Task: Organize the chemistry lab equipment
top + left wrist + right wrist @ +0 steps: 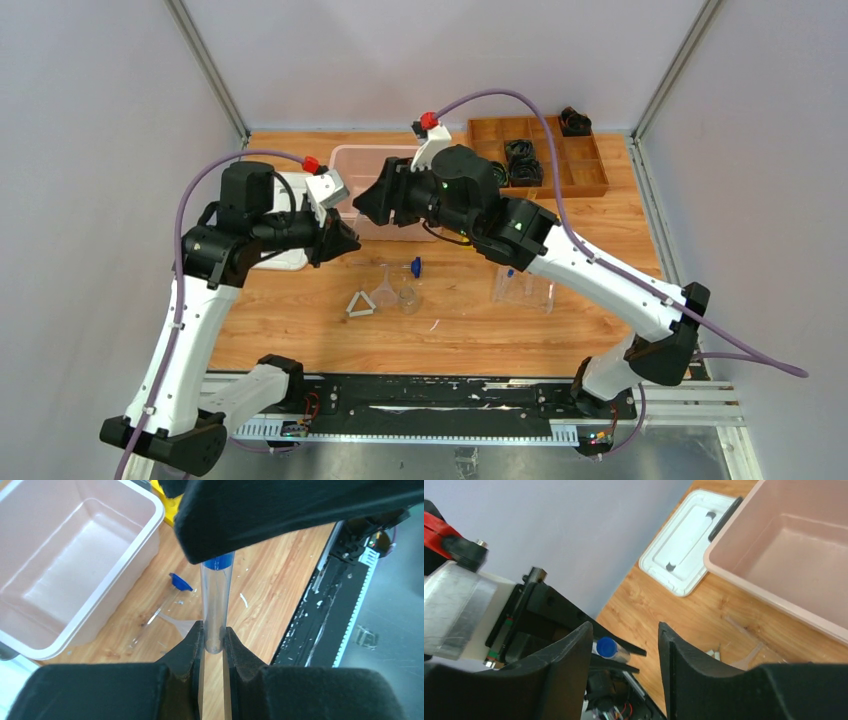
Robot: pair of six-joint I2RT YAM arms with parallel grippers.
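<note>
My left gripper point(215, 639) is shut on the bottom end of a clear tube point(216, 605) with a blue cap point(218, 562), held above the table. My right gripper point(624, 626) is open, its jaws on either side of the tube's capped end point(606, 646) without touching it. In the top view the two grippers meet in front of the pink bin: left point(348, 243), right point(362, 205). On the table lie a white triangle point(361, 304), a clear funnel point(383, 290), a small clear jar point(408, 295), another blue-capped tube point(415, 266) and a clear tube rack point(523, 288).
An open pink bin point(345, 160) stands at the back middle, and its white lid point(684, 555) lies to its left. A wooden compartment tray point(585, 185) with black coiled bundles point(522, 160) stands at the back right. A black rail point(430, 405) runs along the near edge.
</note>
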